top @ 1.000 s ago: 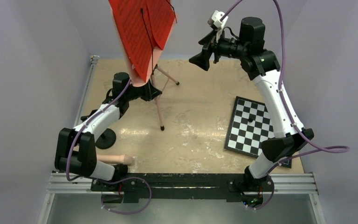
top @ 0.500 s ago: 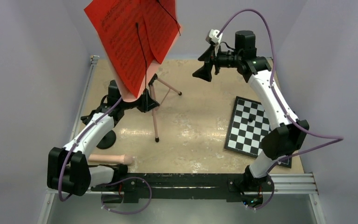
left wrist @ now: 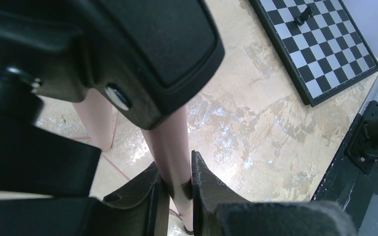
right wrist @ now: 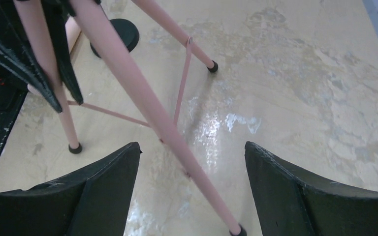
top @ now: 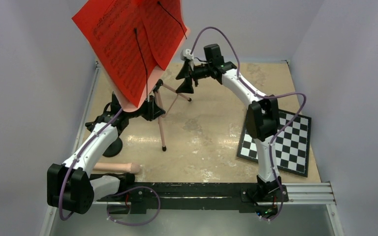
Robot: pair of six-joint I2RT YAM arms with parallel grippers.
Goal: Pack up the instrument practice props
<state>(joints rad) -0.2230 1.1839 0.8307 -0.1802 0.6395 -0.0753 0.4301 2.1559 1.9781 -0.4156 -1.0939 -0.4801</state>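
White arms [top: 94, 143], black joints [top: 262, 120], purple cables [top: 214, 28].

Pale lilac walls [top: 29, 73] close round my table [top: 211, 132] on three sides. Its tan top is scuffed with whitish patches, perhaps worn paint, and glints under overhead light.

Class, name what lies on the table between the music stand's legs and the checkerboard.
Nothing: bare tabletop separates the music stand from the checkerboard, shown in the top view.

B&w checkerboard [top: 290, 142] flat on tan table [top: 211, 140], rt side.
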